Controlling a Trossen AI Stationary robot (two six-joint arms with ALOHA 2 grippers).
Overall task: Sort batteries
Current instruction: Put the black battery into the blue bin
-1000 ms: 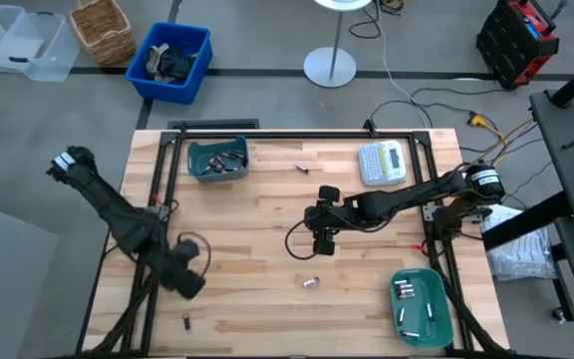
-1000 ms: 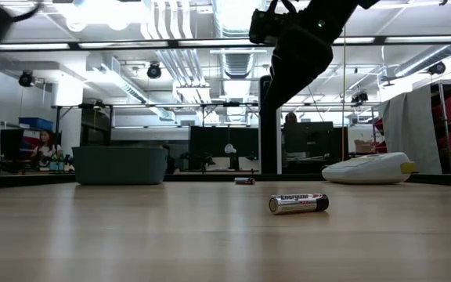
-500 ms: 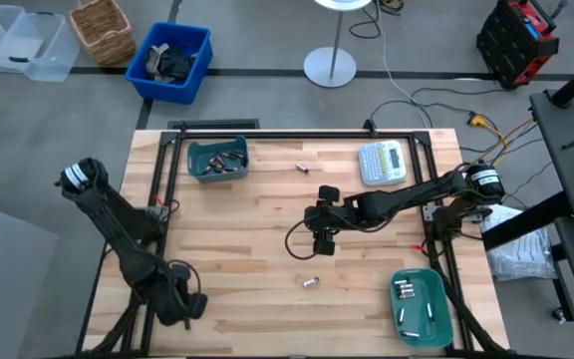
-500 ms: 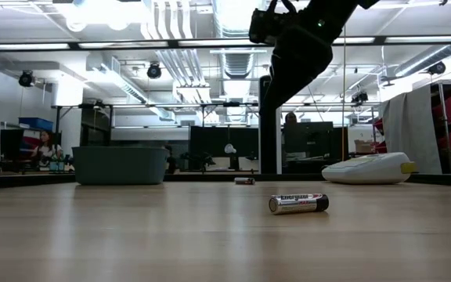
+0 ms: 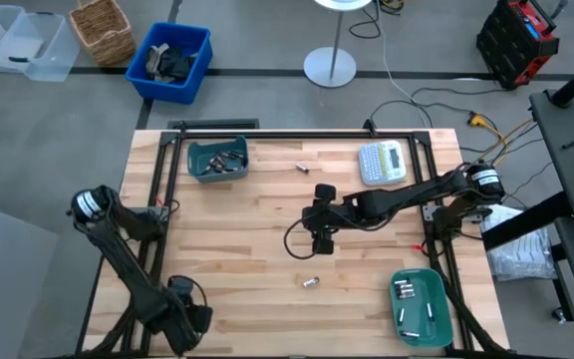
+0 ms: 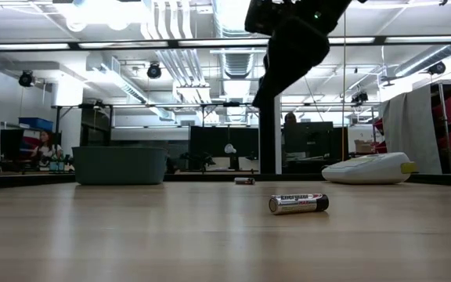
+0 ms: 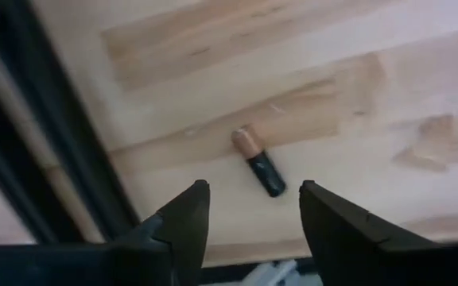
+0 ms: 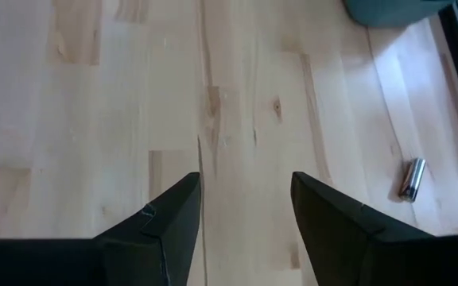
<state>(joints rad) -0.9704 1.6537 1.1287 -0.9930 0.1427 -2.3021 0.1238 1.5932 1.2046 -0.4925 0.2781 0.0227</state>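
My left gripper [image 5: 184,317] [image 7: 253,187] is open near the table's near left corner, just above a dark battery with a coppery end [image 7: 258,163]. That battery lies flat on the wood between the fingers' line, and the gripper hides it in the high view. My right gripper [image 5: 319,237] [image 8: 245,179] is open and hovers over the table's middle. A silvery battery [image 5: 310,282] [image 6: 298,203] [image 8: 412,177] lies flat nearer the near edge than the right gripper. Another small battery [image 5: 304,168] [image 6: 244,181] lies by the far edge.
A teal bin [image 5: 217,160] [image 6: 120,165] at the far left holds dark batteries. A teal bin [image 5: 422,304] at the near right holds silvery ones. A grey-white label maker [image 5: 382,163] [image 6: 370,168] sits at the far right. A black frame rail [image 7: 30,143] runs beside the left gripper.
My left arm has swung toward the table's near edge, and its open gripper has come down over the dark battery by the near left corner. My right gripper has risen slightly. The batteries have not moved.
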